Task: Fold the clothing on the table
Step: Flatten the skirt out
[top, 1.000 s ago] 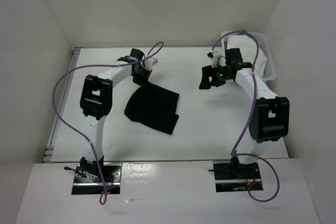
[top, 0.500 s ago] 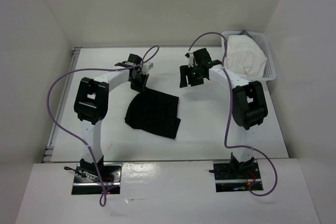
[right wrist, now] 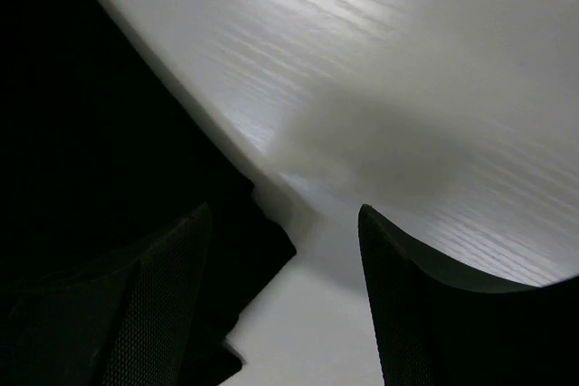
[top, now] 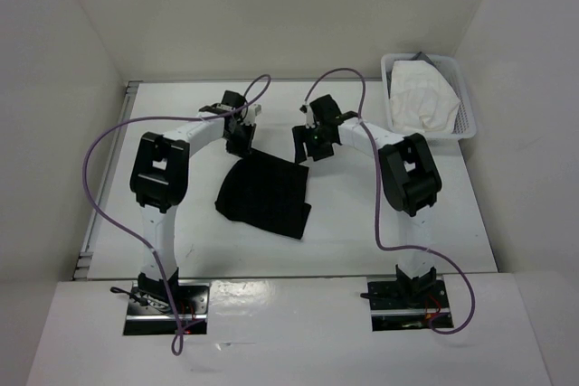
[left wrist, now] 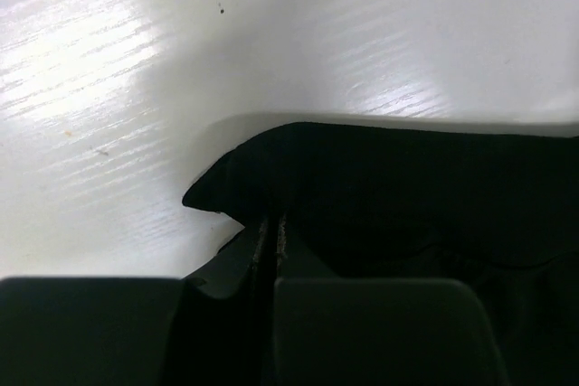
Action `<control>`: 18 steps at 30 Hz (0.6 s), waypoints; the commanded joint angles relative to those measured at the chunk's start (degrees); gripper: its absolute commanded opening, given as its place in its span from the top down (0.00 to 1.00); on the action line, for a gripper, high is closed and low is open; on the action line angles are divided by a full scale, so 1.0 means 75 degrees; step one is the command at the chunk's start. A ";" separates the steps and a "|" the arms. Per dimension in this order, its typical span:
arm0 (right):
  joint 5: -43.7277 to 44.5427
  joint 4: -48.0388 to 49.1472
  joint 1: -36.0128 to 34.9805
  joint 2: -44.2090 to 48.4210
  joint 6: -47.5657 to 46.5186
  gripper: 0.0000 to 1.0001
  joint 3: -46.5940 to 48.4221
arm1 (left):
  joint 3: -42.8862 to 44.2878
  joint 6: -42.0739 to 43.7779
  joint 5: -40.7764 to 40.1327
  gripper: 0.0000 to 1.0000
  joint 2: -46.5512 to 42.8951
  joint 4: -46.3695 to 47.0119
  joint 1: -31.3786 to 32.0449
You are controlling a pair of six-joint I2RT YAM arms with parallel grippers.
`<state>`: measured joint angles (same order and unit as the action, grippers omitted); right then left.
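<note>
The black clothing (top: pixel 264 193) lies partly folded in the middle of the white table (top: pixel 362 223). My left gripper (top: pixel 241 144) is at the garment's far left corner, shut on the black fabric (left wrist: pixel 362 187); its jaws meet with the cloth edge pinched between them (left wrist: pixel 271 232). My right gripper (top: pixel 304 149) hovers open at the garment's far right corner. In the right wrist view its fingers (right wrist: pixel 163 287) straddle the cloth's corner (right wrist: pixel 262 241), left finger over the fabric, right finger over bare table.
A white mesh basket (top: pixel 463 119) holding a white cloth (top: pixel 421 97) stands at the back right corner. White walls enclose the table on three sides. Purple cables loop above both arms.
The right arm has swung left from beside the basket to the garment's far right corner, its jaws narrowing slightly. The left gripper has stayed shut on the cloth, and the garment shifted slightly.
</note>
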<state>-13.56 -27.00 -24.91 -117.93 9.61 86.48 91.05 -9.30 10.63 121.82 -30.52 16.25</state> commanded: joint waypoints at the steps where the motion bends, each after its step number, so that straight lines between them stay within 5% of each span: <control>1: -0.0113 0.0179 -0.0148 -0.0108 0.0090 0.30 0.0353 | 0.0271 -0.0260 0.0082 1.00 0.0293 -0.0183 -0.0115; 18: -0.0125 -0.0102 -0.0148 -0.0717 0.0090 0.32 0.1231 | 0.1150 -0.0541 0.0375 1.00 0.0878 -0.0407 -0.1042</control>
<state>-14.02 -27.22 -26.00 -121.38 9.63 93.56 98.39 -12.45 13.50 126.74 -32.60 9.58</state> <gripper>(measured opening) 0.686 0.026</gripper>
